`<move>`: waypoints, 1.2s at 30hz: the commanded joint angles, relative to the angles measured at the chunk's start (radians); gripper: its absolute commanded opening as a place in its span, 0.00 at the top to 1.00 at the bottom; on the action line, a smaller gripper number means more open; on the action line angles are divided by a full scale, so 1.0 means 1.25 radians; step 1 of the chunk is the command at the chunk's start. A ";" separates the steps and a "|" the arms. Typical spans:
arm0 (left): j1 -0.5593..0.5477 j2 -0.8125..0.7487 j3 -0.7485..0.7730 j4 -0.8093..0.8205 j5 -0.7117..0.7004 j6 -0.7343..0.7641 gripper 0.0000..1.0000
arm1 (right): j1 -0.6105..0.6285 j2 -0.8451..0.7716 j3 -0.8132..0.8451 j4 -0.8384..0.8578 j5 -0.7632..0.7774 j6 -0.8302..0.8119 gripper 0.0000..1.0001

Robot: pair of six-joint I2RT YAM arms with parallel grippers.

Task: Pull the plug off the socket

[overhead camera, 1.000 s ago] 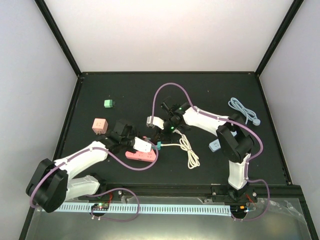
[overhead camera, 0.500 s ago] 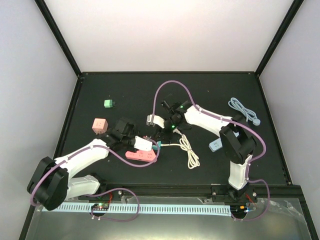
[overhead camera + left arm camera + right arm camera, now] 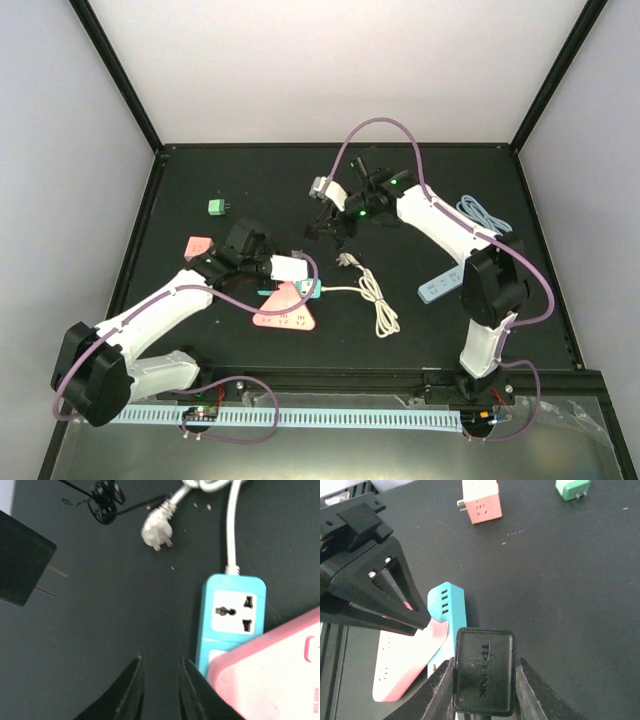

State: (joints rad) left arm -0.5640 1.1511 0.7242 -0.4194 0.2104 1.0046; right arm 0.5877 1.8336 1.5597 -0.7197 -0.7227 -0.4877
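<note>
The black plug (image 3: 482, 670), a boxy adapter, is clamped between my right gripper (image 3: 482, 680) fingers and hangs in the air, clear of the socket. In the left wrist view the plug (image 3: 22, 562) shows its two bare prongs. The socket is a teal power strip (image 3: 305, 290) lying on the table, its outlet face (image 3: 232, 612) empty. My left gripper (image 3: 160, 672) hovers just behind the strip's middle, its jaws a narrow gap apart with only dark table between them. In the top view the right gripper (image 3: 330, 222) is up and behind the strip, the left gripper (image 3: 278, 280) above and just behind its middle.
A pink power strip (image 3: 285, 312) leans on the teal one. The teal strip's white cord (image 3: 378, 300) and white plug (image 3: 157, 530) lie to its right. A pink cube adapter (image 3: 197, 248), a green adapter (image 3: 218, 207), a pale blue strip (image 3: 435, 288) and a grey cable (image 3: 485, 215) lie around.
The right gripper has lifted up and back, carrying the black plug away from the teal strip. The left jaws have parted slightly, and the pink strip has shifted and tilted.
</note>
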 commanded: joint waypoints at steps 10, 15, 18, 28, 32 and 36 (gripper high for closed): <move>0.044 -0.065 0.182 0.052 0.062 -0.349 0.26 | -0.073 -0.055 0.119 0.146 -0.099 0.301 0.99; 0.066 -0.042 0.252 0.071 0.032 -0.444 0.25 | -0.071 -0.081 0.064 0.290 -0.147 0.458 0.99; 0.067 -0.032 0.264 0.090 0.024 -0.441 0.26 | -0.069 -0.089 0.032 0.350 -0.179 0.534 0.99; 0.049 -0.004 0.266 0.142 -0.039 -0.389 0.30 | -0.029 -0.111 -0.024 0.404 -0.175 0.588 0.98; 0.049 -0.003 0.273 0.142 -0.072 -0.390 0.32 | -0.016 -0.111 -0.036 0.413 -0.170 0.600 0.98; 0.048 0.007 0.279 0.134 -0.048 -0.387 0.44 | -0.001 -0.099 -0.025 0.407 -0.177 0.596 0.98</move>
State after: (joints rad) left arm -0.4992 1.1458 1.0283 -0.2752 0.1616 0.5182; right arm 0.5697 1.7340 1.5215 -0.2451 -0.9203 0.2432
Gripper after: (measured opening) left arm 0.618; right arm 0.295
